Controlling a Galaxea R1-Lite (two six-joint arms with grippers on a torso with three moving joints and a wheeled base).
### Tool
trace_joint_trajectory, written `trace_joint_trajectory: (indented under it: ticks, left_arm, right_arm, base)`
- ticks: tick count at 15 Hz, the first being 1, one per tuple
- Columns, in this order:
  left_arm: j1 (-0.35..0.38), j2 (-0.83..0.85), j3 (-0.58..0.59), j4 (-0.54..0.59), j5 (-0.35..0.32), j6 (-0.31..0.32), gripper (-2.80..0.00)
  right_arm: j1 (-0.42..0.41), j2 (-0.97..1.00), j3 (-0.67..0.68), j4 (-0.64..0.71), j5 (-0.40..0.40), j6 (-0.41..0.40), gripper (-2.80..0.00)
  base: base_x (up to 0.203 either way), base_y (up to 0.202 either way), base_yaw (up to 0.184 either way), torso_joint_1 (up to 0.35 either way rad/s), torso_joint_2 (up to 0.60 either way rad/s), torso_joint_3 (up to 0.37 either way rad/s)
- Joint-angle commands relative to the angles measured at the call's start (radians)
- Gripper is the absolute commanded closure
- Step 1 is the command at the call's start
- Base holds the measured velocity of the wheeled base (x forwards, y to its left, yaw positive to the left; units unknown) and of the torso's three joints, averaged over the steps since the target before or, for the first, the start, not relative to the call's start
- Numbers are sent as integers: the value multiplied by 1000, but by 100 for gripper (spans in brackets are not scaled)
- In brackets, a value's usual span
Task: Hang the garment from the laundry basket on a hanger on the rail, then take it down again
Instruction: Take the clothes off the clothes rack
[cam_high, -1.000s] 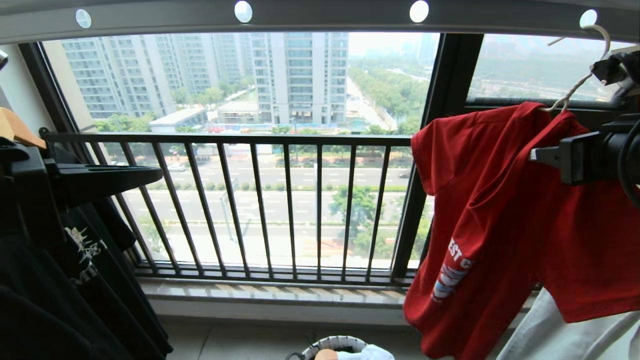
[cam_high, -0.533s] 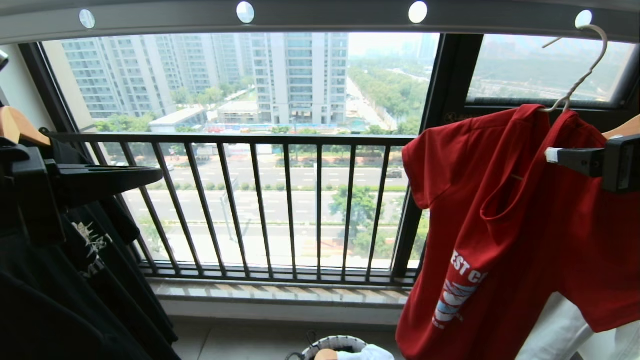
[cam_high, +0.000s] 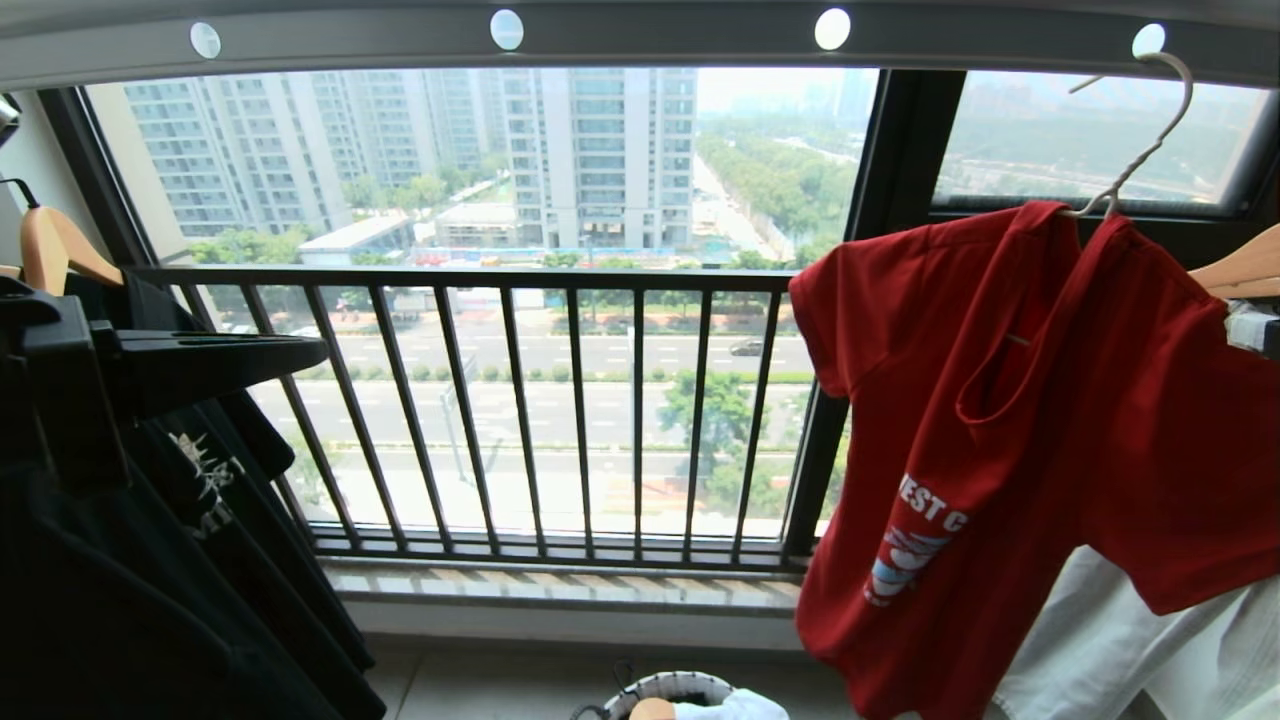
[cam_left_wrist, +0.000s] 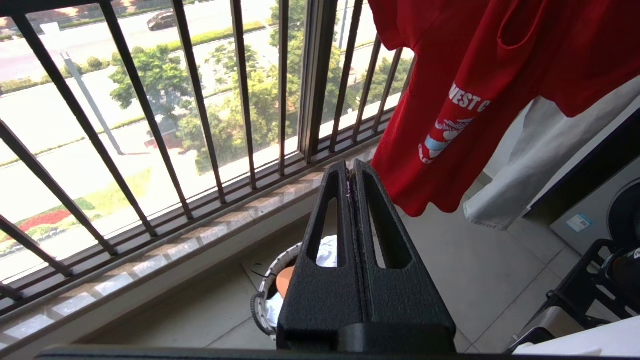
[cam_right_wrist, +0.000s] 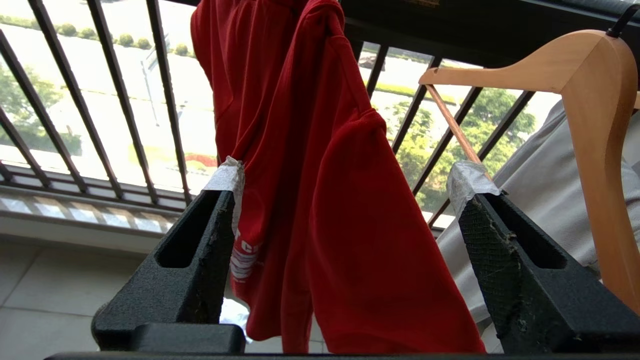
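The red garment (cam_high: 1000, 440) hangs on the thin pale hanger (cam_high: 1140, 150), whose hook sits in a hole of the grey rail (cam_high: 660, 35) at the right. Seen from the right wrist, my right gripper (cam_right_wrist: 347, 172) stands open just in front of the garment (cam_right_wrist: 320, 175), holding nothing. In the head view only one taped fingertip (cam_high: 1252, 326) shows, at the right edge. My left gripper (cam_high: 300, 352) is held out at the left, shut and empty. Its wrist view looks down over the shut gripper (cam_left_wrist: 350, 165) at the laundry basket (cam_left_wrist: 261, 305) on the floor below.
Black T-shirts (cam_high: 150, 560) on a wooden hanger (cam_high: 55, 250) fill the left. Another wooden hanger (cam_high: 1235, 270) with a white cloth (cam_high: 1120, 640) hangs right of the garment. The black barred window railing (cam_high: 560, 400) runs behind. The basket (cam_high: 665, 690) holds white cloth.
My right gripper has opened, let go of the hanger and drawn back to the right edge. The garment now hangs free from the rail and has swung a little left.
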Motion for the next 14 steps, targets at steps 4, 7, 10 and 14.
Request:
trace_joint_trajectory:
  ticks: [4,7,10,14]
  left_arm:
    - [0,10,4,-1,-16,-2,0]
    - [0,10,4,-1,-16,-2,0]
    - [0,12,4,-1,-16,0,0]
    - [-15,36,3,-1,-28,-3,0]
  right_arm:
    - [1,-104,62,4,7,2,0]
    - [1,-107,96,8,4,6,0]
    - [-1,-124,129,77,-4,8,0]
    - [-1,-127,120,79,-8,8,0]
  base:
    - [0,0,0,0,0,0]
    - [0,0,0,0,0,0]
    - [0,0,0,0,0,0]
    - [0,0,0,0,0,0]
